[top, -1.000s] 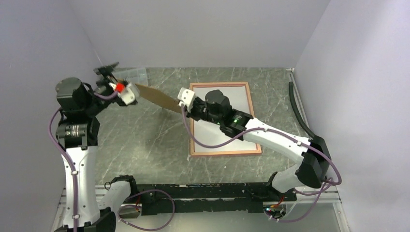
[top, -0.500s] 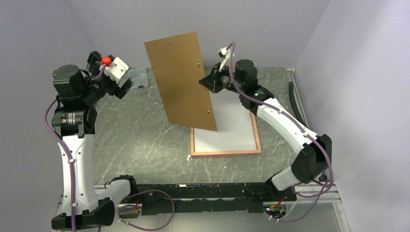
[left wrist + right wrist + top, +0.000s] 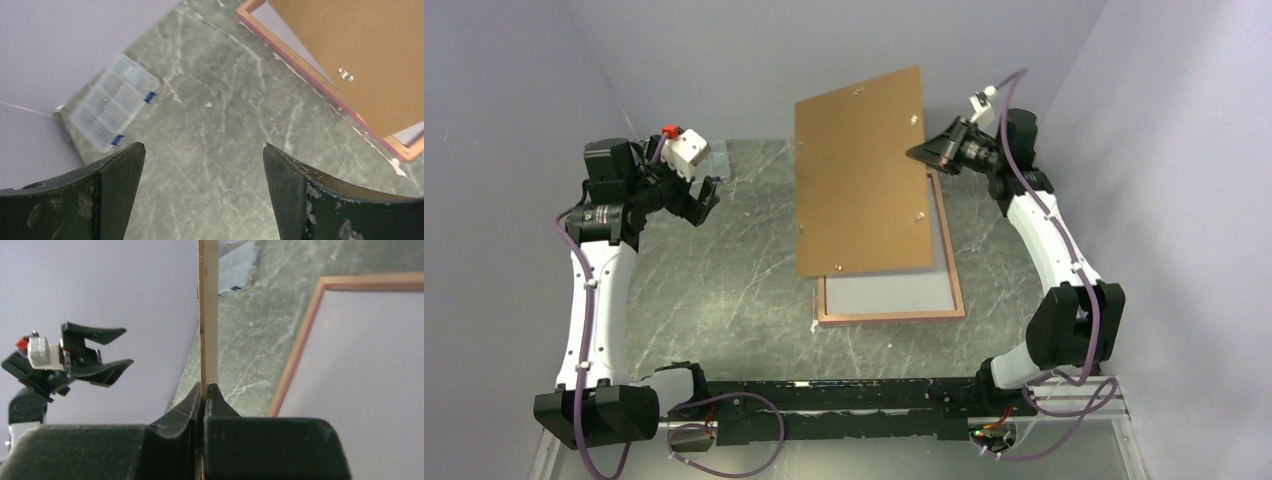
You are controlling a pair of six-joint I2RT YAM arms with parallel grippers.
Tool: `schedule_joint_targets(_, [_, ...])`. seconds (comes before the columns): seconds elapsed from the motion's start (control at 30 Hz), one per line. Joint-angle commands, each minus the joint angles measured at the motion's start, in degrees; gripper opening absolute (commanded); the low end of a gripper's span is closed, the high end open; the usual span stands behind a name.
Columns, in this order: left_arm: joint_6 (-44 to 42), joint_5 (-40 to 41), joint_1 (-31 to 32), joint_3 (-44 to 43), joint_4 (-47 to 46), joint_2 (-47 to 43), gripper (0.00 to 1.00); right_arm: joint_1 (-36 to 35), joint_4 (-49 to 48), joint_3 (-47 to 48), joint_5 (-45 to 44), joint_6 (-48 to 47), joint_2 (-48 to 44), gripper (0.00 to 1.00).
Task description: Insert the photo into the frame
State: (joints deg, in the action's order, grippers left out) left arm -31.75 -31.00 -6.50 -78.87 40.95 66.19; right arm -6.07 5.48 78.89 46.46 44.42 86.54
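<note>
right claw (image 3: pixel 921 153): closed on the right edge of the board, 2 fingers pinching it; in the wrist view the board runs edge-on straight up from the fingertips.
board (image 3: pixel 864 170): flat, brown, with small metal tabs (image 3: pixel 345 75) near its edges; held up off the table and tilted, above the far part of the frame.
frame (image 3: pixel 889 316): flat on the table (image 3: pixel 724 270), right of the middle, thin tan-pink rim showing; its far end is hidden behind the board in the top view.
photo (image 3: pixel 889 290): inside the frame, plain white side up, the printed side not visible.
left claw (image 3: pixel 702 195): wide open, gripping nothing, raised over the left side of the table and well apart from the board.
plastic box (image 3: pixel 112 102): clear, with blue latches, in the far left corner of the table against the wall.
</note>
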Motion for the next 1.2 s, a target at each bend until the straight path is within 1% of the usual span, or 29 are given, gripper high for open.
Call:
schedule_joint_targets(0.0, [2.6,-7.1,0.1,4.0,-2.3,-1.2,0.93,5.7,-3.5,-5.8,8.8,6.8,-7.6,0.0])
schedule_joint_targets(0.13, [2.8,-10.1,0.2,5.8,-1.0,0.2,0.86,11.4,5.3,-4.3,11.9,0.2,-7.4,0.0])
schedule_joint_targets(0.2, [2.7,-11.0,0.6,7.1,-0.9,0.2,0.85,13.8,6.6,-4.5,14.6,-1.9,-6.4,0.0])
schedule_joint_targets(0.27, [3.4,-11.5,0.7,9.0,-1.0,0.0,0.86,15.9,7.3,-4.9,16.5,-4.0,-5.6,0.0])
schedule_joint_targets(0.33, [2.1,-12.1,0.8,9.9,0.2,0.1,0.9,16.6,9.6,-4.7,17.6,-7.4,-4.6,0.0])
schedule_joint_targets(0.4, [1.1,-11.9,0.7,10.3,1.1,0.0,0.91,16.7,14.5,-3.4,16.9,-12.6,-3.4,0.0])
schedule_joint_targets(0.47, [0.7,-11.6,0.7,10.3,1.6,0.0,0.91,16.7,17.9,-2.4,16.0,-16.0,-2.0,0.0])
schedule_joint_targets(0.57, [0.8,-11.6,0.8,10.1,2.4,-0.1,0.88,16.7,20.1,-1.8,14.6,-18.3,0.2,0.0])
schedule_joint_targets(0.63, [-0.1,-12.1,0.8,10.0,3.9,-0.3,0.87,16.7,20.4,-1.6,14.5,-18.4,2.0,0.0])
schedule_joint_targets(0.77, [-1.9,-10.8,0.7,10.8,5.5,-0.6,0.85,16.7,17.4,-3.3,15.0,-16.3,3.1,0.0])
schedule_joint_targets(0.87, [-1.6,-9.6,0.8,11.4,5.2,-0.7,0.85,16.7,17.7,-3.9,14.5,-16.7,4.0,0.0])
schedule_joint_targets(1.07, [1.2,-8.2,0.8,12.5,3.0,0.1,0.89,16.4,15.0,-6.6,14.0,-15.1,5.4,0.0])
schedule_joint_targets(1.17, [1.6,-7.5,0.8,12.7,3.1,0.9,0.9,15.8,14.9,-7.0,11.7,-15.0,5.9,0.0])
